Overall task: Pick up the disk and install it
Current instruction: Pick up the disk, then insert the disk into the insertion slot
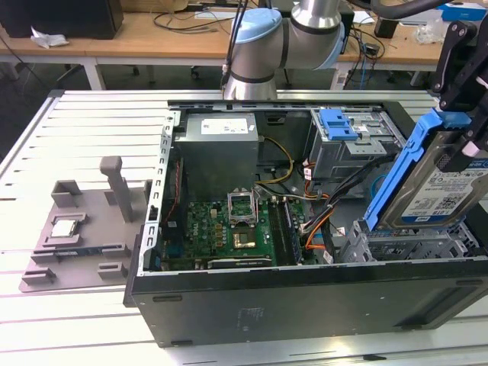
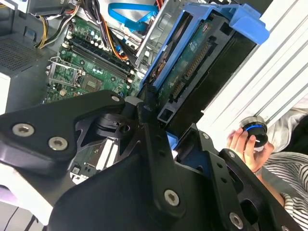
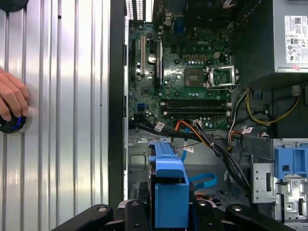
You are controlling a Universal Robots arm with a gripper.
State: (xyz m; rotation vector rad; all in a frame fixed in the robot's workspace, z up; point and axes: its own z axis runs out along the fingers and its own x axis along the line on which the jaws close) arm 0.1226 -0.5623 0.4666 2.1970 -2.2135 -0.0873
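The gripper (image 1: 467, 114) holds the disk (image 1: 441, 192), likely stiff, heavy and shock-sensitive, by its blue carrier frame (image 1: 400, 171), at 3 o'clock in the exterior view.

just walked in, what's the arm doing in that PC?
The arm's hand is clamped on the disk, blue carrier and all. It holds the disk tilted over the grey drive cage at the exterior view's right end of the open PC case. The disk is not yet seated. A person's hand rests on a blue-lit knob on the slatted table beside the case.
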